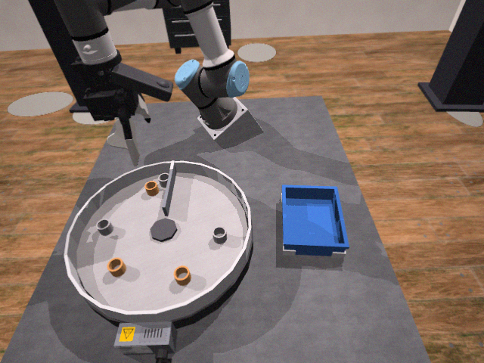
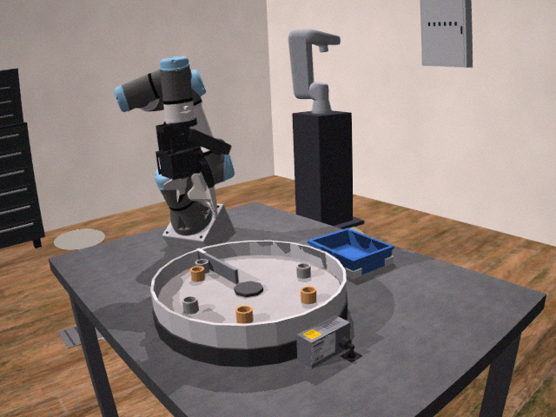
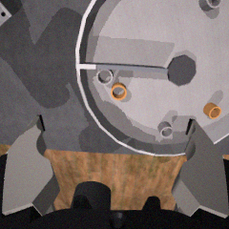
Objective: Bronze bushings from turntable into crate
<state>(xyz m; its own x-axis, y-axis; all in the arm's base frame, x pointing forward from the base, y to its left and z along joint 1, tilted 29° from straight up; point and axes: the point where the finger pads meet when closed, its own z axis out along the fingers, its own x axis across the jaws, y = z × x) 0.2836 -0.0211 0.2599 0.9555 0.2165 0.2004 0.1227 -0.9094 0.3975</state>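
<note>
The gripper (image 2: 194,190) hung wide open and empty, above the table's back edge, just outside the turntable (image 1: 249,218) rim. Below and slightly ahead of it, inside the rim, lay the nearest bronze bushing (image 1: 151,188), beside a steel bushing (image 1: 163,179) and the divider bar (image 1: 169,191). Two more bronze ones sat farther across; the crate (image 1: 342,218) stood well off to the side. The sleeves looked rigid, smooth and probably slippery, best pinched across the outer wall, upright.
</note>
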